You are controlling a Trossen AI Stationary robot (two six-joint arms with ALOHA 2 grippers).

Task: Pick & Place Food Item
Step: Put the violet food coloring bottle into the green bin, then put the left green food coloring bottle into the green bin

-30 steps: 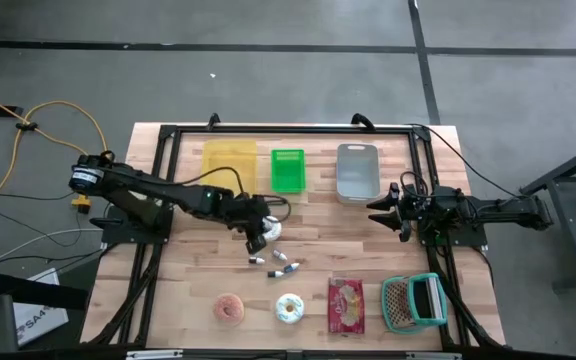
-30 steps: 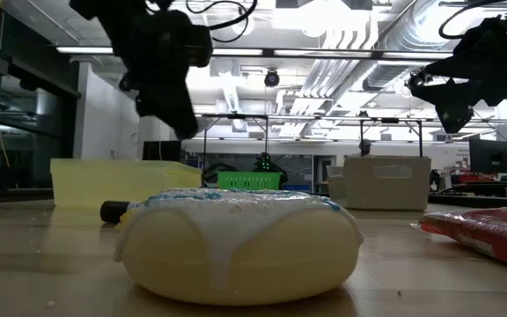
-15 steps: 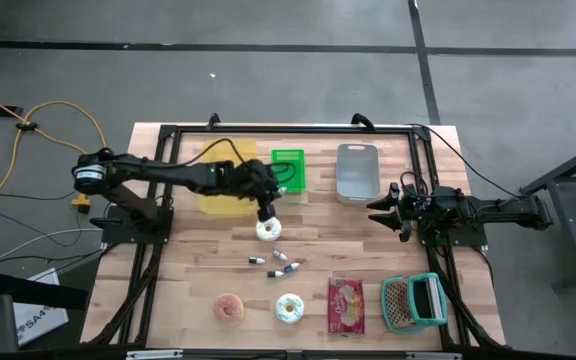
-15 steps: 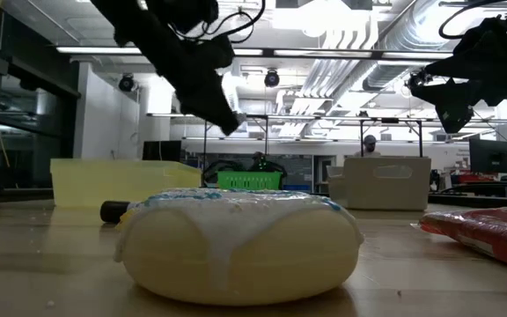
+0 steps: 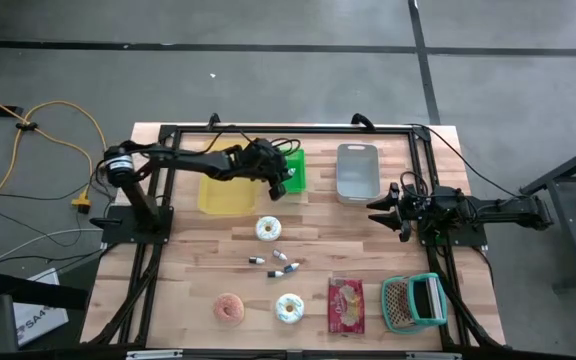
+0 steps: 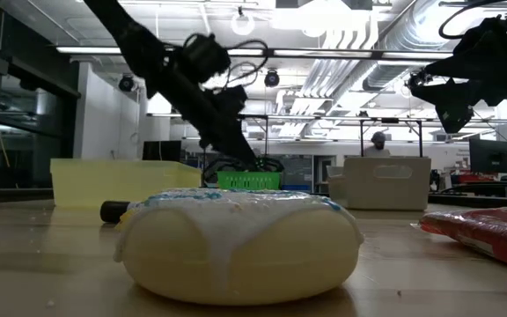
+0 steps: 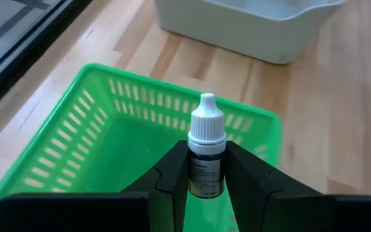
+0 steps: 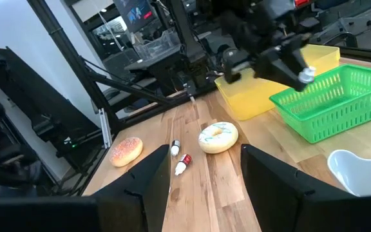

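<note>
- Left end effector [image 7: 205,183]: clenched on a small dropper bottle [image 7: 205,154], white cap up, long axis upright between the fingers.
- Green basket [image 7: 118,138]: far centre of the surface [image 5: 368,250], directly below the held bottle; release looks like the next step.
- Yellow bin [image 5: 226,178]: just left of the basket.
- Grey tub [image 5: 358,171]: right of the basket.
- Right end effector [image 5: 380,210]: fingers spread, empty, waiting at the right side.
- Iced doughnut [image 5: 267,229]: near of the basket, untouched.
</note>
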